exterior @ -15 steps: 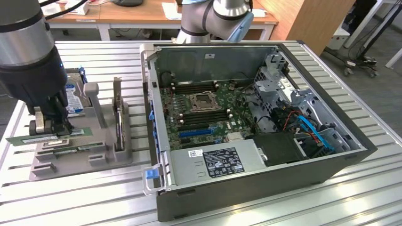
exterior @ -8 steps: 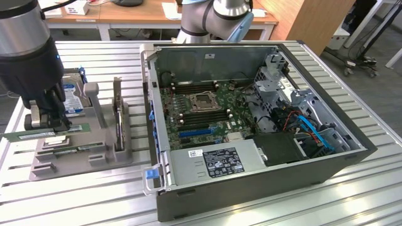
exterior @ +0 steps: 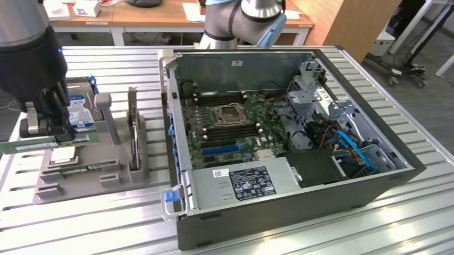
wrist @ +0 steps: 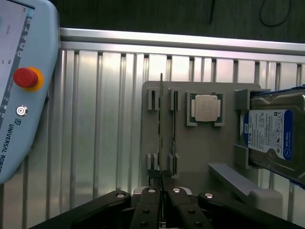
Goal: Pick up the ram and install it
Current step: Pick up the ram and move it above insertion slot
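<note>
One long, thin green circuit-board stick, the ram (exterior: 25, 145), sits pinched in the black two-fingered hand (exterior: 48, 137) at the exterior view's left edge. The hand is narrowed right down onto the stick's flat faces. In the wrist view we see the stick edge-on, running straight out from the hand over the pale grey plastic parts holder (exterior: 92, 167). It looks to us raised well above its notches, and fully clear.

Further right in the frame stand the blue-labelled silver hard drive (exterior: 82, 109) and the dark upright expansion card (exterior: 133, 130). Beyond them the open dark computer case (exterior: 298, 212) rests on the slatted metal bench (exterior: 397, 223), its green motherboard (exterior: 245, 139) bare.

We judge the pick-up step to be in hand, with nothing installed. Seating calls for a level carry and square alignment with a long slot beside the processor socket (exterior: 230, 114).
</note>
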Controlling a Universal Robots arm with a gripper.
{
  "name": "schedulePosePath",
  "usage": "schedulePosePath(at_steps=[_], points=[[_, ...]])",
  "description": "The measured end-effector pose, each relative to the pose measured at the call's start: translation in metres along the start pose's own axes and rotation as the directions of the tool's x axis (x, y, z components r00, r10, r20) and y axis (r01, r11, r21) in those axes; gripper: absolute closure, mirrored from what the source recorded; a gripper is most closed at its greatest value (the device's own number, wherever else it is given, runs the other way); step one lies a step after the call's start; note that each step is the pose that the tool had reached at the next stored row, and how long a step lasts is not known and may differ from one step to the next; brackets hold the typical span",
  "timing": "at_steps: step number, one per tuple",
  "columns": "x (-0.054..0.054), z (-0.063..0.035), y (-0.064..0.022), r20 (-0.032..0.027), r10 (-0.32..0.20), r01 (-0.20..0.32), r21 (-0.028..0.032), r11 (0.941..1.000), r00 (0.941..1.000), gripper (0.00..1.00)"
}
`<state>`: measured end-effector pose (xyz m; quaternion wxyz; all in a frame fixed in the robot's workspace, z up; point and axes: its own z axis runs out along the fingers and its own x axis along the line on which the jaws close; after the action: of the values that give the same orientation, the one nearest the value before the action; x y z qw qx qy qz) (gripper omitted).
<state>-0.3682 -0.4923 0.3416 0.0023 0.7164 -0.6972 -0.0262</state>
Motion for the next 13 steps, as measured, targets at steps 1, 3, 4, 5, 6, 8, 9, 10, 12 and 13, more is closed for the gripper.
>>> schedulePosePath(at_steps=[1, 3, 4, 5, 6, 8, 9, 10, 12, 13], points=[[0.000, -0.0021, 0.0001, -0.0001, 0.000, 0.000, 0.0000, 1.0000, 1.0000, 0.89], [0.000, -0.0060, 0.0002, -0.0001, 0.000, 0.000, -0.0001, 1.0000, 1.0000, 0.89], [0.000, -0.0079, 0.0003, -0.0001, 0.000, 0.000, -0.0001, 1.0000, 1.0000, 0.89], [0.000, -0.0097, 0.0004, 0.0000, 0.000, 0.000, 0.0001, 1.0000, 1.0000, 0.89], [0.000, -0.0116, 0.0005, 0.0000, 0.000, 0.000, 0.0000, 1.0000, 1.0000, 0.89], [0.000, -0.0143, 0.0006, 0.0000, 0.000, 0.000, 0.0000, 1.0000, 1.0000, 0.89], [-0.001, -0.0155, 0.0006, 0.0000, 0.000, 0.000, -0.0001, 1.0000, 1.0000, 0.89], [-0.001, -0.0168, 0.0007, 0.0000, 0.000, 0.000, 0.0001, 1.0000, 1.0000, 0.89], [-0.001, -0.0201, 0.0008, -0.0001, 0.000, 0.000, 0.0000, 1.0000, 1.0000, 0.89], [-0.001, -0.0217, 0.0009, -0.0001, 0.000, 0.000, 0.0000, 1.0000, 1.0000, 0.89]])
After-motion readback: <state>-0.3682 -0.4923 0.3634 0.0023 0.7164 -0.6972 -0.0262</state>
